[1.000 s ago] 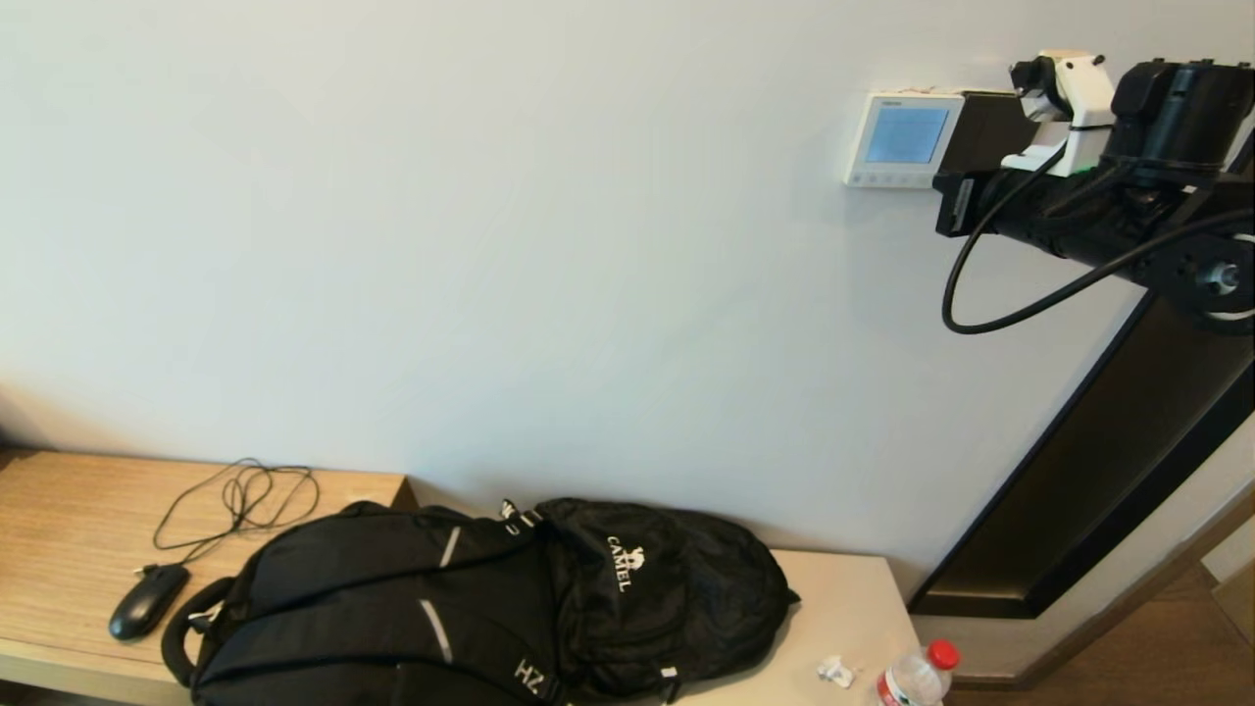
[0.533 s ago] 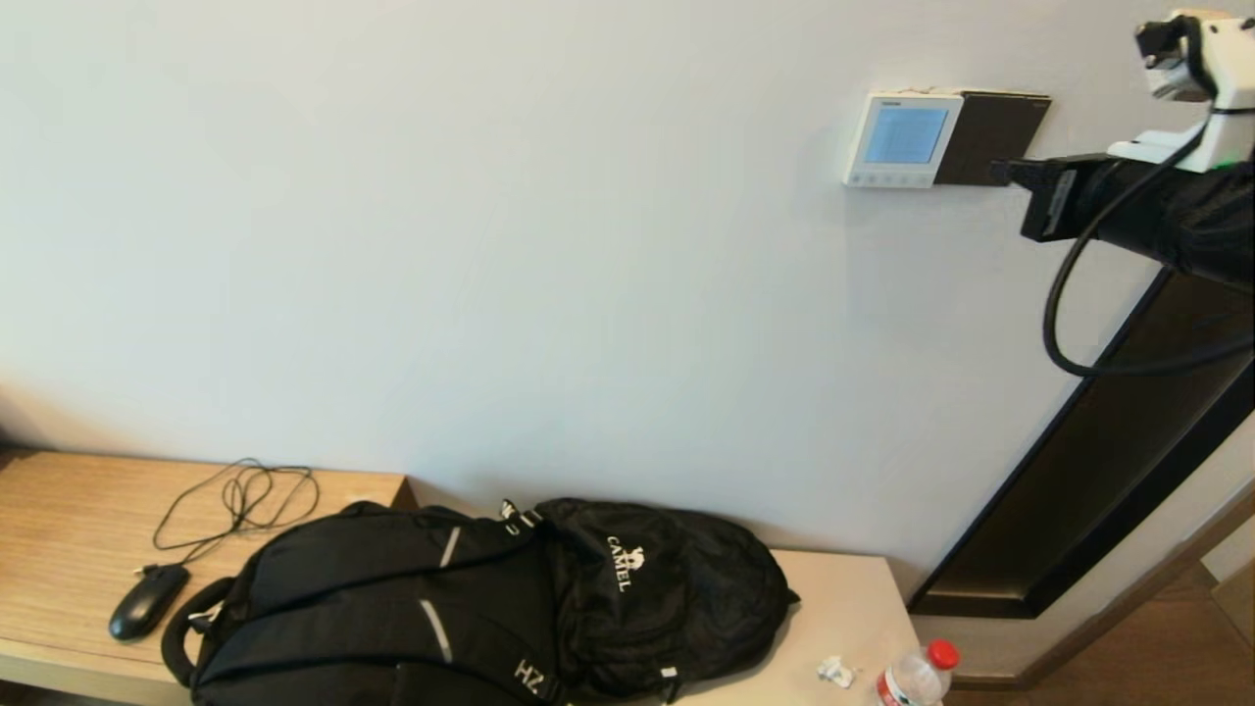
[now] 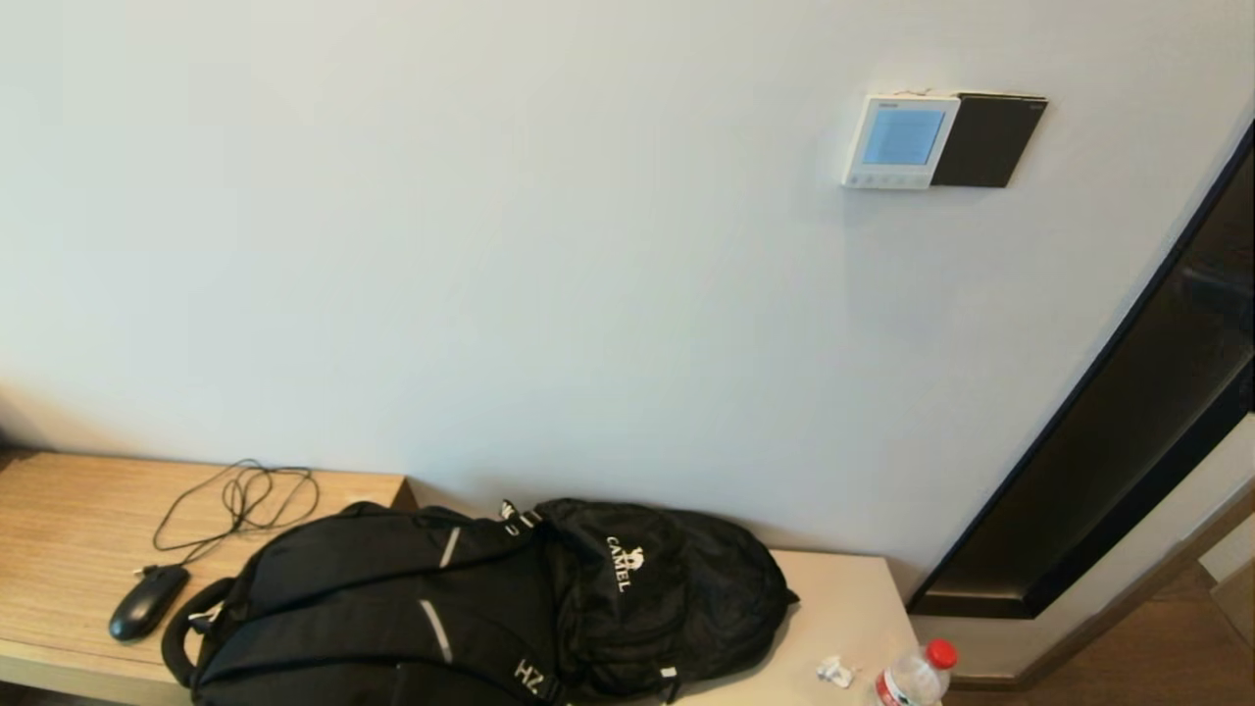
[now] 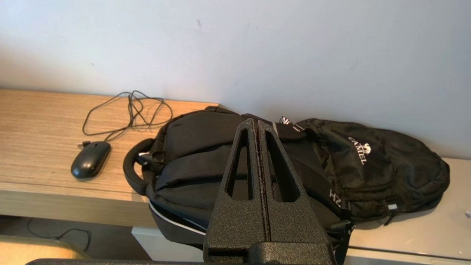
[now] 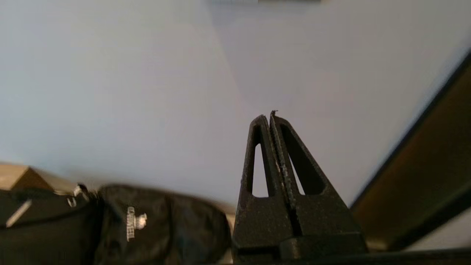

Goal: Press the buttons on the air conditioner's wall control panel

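The white wall control panel (image 3: 900, 140) hangs high on the wall at the right, its screen lit light blue. Its row of tiny pale buttons (image 3: 887, 179) runs along the bottom edge. Only the tip of my right gripper shows in the head view. My right gripper (image 5: 268, 116) is shut and empty, its tips in front of bare wall well below the panel. My left gripper (image 4: 255, 123) is shut and empty, parked low in front of the black backpack (image 4: 294, 169).
A dark square plate (image 3: 988, 140) adjoins the panel's right side. A dark framed panel (image 3: 1108, 471) slants down the right. Below, the backpack (image 3: 490, 608) lies on a wooden bench (image 3: 69, 520) with a black mouse (image 3: 147, 600) and cable, a water bottle (image 3: 917, 677) and a paper scrap (image 3: 835, 672).
My right arm has pulled away from the panel, moving right, almost out of the head view. The panel and dark plate now show unobstructed.
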You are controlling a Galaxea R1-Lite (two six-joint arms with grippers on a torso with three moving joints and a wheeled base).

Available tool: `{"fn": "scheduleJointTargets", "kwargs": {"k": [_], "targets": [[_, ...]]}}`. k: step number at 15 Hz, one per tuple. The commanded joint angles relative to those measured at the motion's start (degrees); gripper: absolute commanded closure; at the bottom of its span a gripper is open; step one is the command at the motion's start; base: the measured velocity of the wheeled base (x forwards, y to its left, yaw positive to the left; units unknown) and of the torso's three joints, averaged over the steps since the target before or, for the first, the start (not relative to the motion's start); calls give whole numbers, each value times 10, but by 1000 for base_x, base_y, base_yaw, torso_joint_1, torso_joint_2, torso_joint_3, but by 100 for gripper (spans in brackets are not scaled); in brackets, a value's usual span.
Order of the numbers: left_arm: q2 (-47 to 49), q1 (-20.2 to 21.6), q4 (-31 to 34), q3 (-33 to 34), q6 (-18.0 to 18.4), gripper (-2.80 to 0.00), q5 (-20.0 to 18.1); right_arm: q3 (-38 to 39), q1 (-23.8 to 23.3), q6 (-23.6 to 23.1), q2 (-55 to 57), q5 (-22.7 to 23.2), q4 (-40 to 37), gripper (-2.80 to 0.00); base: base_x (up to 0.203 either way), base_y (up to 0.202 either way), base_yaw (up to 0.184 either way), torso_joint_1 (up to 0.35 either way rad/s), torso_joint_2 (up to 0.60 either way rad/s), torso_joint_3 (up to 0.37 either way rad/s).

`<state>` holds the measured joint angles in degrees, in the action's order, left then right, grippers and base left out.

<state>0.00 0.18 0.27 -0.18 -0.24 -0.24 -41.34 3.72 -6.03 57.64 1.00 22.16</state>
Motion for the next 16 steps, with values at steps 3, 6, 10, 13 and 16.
{"fn": "scheduleJointTargets", "kwargs": {"k": [3,6,10,13,16], "targets": [[-1,0,0,0,0,0,0,148,-4,-1,-142,-78,-21,0,0,0,0,0,0,0],[-1,0,0,0,0,0,0,188,-4,-3,-230,-135,-98,0,0,0,0,0,0,0],[-1,1,0,0,0,0,0,223,-10,-5,-352,-169,-226,0,0,0,0,0,0,0],[-1,0,0,0,0,0,0,294,-11,-6,-408,-163,-251,0,0,0,0,0,0,0],[-1,1,0,0,0,0,0,348,-26,-5,-435,-161,-247,0,0,0,0,0,0,0]]}}
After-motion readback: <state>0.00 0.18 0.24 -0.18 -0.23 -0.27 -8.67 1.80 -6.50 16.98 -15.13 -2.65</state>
